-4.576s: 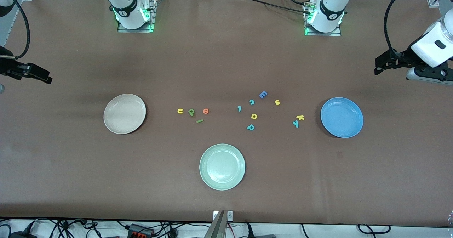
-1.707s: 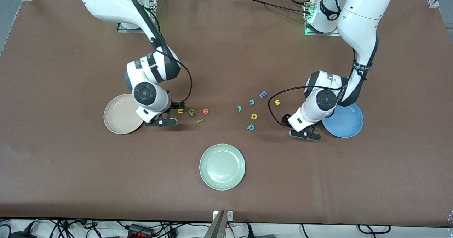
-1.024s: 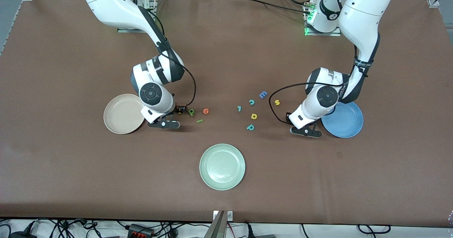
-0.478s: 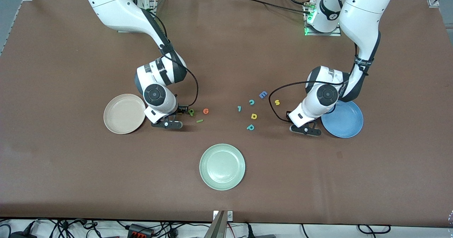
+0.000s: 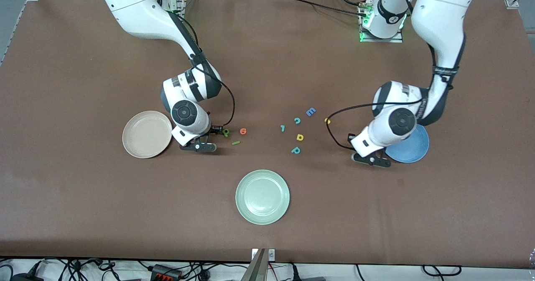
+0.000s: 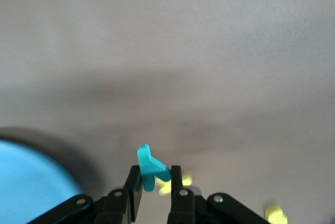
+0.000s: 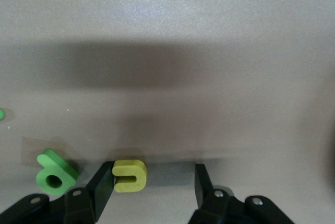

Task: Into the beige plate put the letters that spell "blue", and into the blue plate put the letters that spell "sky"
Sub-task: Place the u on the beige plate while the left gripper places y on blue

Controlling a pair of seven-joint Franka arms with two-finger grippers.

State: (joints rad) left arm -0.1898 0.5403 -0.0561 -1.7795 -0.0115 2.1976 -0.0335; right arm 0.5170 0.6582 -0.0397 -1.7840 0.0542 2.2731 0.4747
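Note:
My left gripper (image 6: 155,174) is shut on the teal y (image 6: 151,164) and holds it just above the table beside the blue plate (image 5: 418,149). The yellow k (image 6: 164,188) lies on the table under it. The yellow s (image 5: 327,121) sits partly under a cable. My right gripper (image 7: 153,174) is open and down at the table, astride the yellow u (image 7: 130,175), which touches one finger. The green b (image 5: 226,132), orange e (image 5: 243,131) and green bar (image 5: 236,142) lie close by. The beige plate (image 5: 144,134) is beside the right hand.
A pale green plate (image 5: 262,196) sits nearer the front camera, mid-table. Loose letters lie between the arms: a blue E (image 5: 310,112), teal c (image 5: 297,120), a small teal letter (image 5: 283,127), yellow d (image 5: 299,137) and teal p (image 5: 296,150).
My left gripper has closed on the teal y, lifted it and shifted toward the blue plate. My right gripper has settled around the yellow u and narrowed a little.

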